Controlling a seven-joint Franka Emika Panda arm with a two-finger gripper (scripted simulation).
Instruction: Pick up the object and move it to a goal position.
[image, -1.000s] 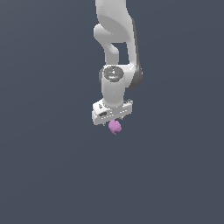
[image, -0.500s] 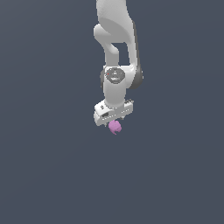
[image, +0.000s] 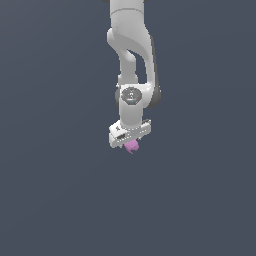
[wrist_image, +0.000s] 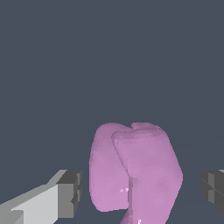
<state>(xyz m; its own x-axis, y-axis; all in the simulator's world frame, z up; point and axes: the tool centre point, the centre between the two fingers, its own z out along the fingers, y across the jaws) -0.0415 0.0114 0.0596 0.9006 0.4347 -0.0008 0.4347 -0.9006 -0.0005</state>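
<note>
Small pink-purple lumpy matte blob (wrist_image: 133, 173) sat between spread white pincer (image: 130, 143) pads, both apart from it. Looked light, stiff; best pinched across narrow middle.

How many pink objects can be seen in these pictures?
1. The pink object sits directly under the end effector in the exterior view. In the wrist view it lies between the two fingertips, with gaps on both sides. No other pink object shows.

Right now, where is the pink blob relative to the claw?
In the exterior view the pink blob sits just under the claw, near centre frame. The wrist view shows it between the two fingers, with a gap on each side.
</note>
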